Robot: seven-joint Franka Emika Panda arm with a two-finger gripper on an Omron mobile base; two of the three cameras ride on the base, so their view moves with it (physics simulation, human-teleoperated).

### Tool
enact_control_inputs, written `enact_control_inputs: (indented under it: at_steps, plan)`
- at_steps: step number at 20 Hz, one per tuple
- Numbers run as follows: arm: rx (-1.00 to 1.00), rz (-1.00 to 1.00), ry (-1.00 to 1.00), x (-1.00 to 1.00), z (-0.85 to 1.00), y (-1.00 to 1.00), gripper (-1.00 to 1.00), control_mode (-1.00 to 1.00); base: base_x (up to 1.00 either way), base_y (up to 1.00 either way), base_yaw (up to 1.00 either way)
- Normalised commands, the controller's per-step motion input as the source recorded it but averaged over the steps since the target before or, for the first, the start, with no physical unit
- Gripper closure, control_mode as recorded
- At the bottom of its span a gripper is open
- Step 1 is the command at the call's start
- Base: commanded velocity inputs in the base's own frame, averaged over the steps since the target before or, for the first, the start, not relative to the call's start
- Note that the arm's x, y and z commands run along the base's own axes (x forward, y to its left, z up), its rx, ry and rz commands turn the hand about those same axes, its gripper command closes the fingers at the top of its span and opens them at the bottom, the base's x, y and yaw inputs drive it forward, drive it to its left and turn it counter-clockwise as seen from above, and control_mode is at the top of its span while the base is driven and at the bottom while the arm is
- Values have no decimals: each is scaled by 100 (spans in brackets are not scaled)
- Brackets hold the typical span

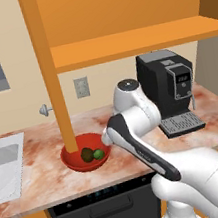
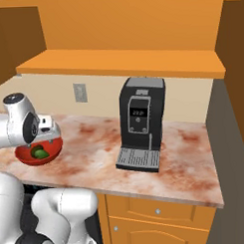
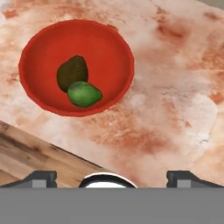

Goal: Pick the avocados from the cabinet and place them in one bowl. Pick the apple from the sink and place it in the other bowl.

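Observation:
The glossy red bowl (image 1: 72, 160) (image 2: 25, 156) (image 3: 39, 52) sits on the marbled counter at the foot of the cabinet's tall orange door panel (image 1: 47, 66). Inside it lie both avocados, touching: the olive-brown one (image 3: 72, 72) (image 1: 87, 154) and the greener one (image 3: 84, 94) (image 1: 99, 154) (image 2: 40, 153). My gripper (image 3: 113, 177) hovers above the counter just beside the bowl, open, its fingertips (image 3: 41, 177) wide apart with nothing between them. The sink (image 1: 4, 165) lies at the far left. The apple and the pale cream bowl are out of view.
A black coffee machine (image 1: 171, 90) (image 2: 141, 126) stands on the counter right of the bowl. The cabinet shelf (image 1: 135, 43) (image 2: 122, 61) hangs overhead. A wall outlet (image 1: 81, 87) sits behind the bowl. Bare counter (image 2: 90, 145) lies between bowl and machine.

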Motion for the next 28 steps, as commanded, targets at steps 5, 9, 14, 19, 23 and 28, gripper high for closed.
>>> enact_control_inputs:
  at_steps: [5,9,14,19,23,28]
  plan:
    - [0,-23,-2,-37,20,-42,-100,-100,0,0,0]
    - [-1,-6,-6,-48,35,-27,-100,-100,0,0,0]
    - [2,0,-8,-44,56,-31,-100,-100,0,0,0]
    - [5,0,-2,-21,16,-22,-100,-100,0,0,0]
    - [0,0,0,0,0,0,-100,-100,0,0,0]
    - [1,0,-4,-39,0,-3,-100,-100,0,0,0]
